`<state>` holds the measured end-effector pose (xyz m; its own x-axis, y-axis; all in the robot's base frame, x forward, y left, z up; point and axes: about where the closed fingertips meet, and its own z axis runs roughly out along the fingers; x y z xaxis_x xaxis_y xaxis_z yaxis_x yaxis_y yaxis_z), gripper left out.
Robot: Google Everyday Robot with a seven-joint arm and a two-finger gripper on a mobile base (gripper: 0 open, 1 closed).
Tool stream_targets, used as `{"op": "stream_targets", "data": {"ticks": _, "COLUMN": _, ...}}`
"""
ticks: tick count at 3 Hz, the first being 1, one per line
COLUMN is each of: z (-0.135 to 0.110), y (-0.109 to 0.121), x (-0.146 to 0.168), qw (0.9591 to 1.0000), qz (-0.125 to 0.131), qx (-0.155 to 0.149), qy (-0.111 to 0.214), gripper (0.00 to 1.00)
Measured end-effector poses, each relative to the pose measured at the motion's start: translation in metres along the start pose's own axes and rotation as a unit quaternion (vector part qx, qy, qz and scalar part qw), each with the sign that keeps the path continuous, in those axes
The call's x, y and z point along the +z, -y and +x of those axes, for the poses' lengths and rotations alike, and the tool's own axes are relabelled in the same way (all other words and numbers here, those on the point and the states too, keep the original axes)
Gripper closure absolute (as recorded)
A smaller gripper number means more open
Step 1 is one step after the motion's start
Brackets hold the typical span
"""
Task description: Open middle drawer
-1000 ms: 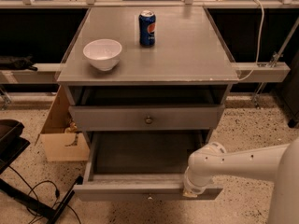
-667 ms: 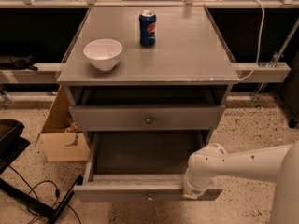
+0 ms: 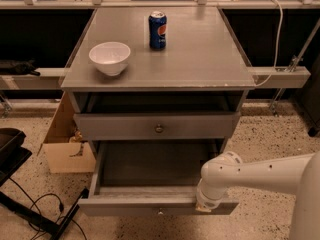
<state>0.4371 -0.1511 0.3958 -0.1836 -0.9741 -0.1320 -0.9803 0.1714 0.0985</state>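
The middle drawer [image 3: 150, 193] is grey and stands pulled far out of the cabinet, its inside bare. The small round knob [image 3: 160, 212] shows at the centre of its front. My gripper [image 3: 204, 207] is at the right part of the drawer's front rim, mostly hidden under my white wrist [image 3: 220, 176]. The arm reaches in from the lower right. Above it, the smaller grey drawer [image 3: 120, 127] with its knob [image 3: 159, 129] stands slightly out under the top. The lowest drawer is hidden.
A white bowl [image 3: 110, 57] and a blue soda can [image 3: 157, 30] stand on the cabinet top [image 3: 200, 59]. A cardboard box [image 3: 67, 151] sits on the floor to the left. A black stand and cables [image 3: 30, 209] lie at the lower left.
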Motion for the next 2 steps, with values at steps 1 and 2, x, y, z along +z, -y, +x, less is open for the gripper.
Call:
{"op": "stream_targets", "data": {"ticks": 1, "z": 0.0013, "y": -0.0052, "x": -0.0025, "qw": 1.0000, "qz": -0.008, "qx": -0.002, "qy": 0.000, "gripper": 1.00}}
{"op": "stream_targets", "data": {"ticks": 2, "z": 0.0009, "y": -0.0011, "x": -0.0029, "qw": 1.0000, "qz": -0.008, "qx": -0.002, "qy": 0.000, "gripper": 1.00}}
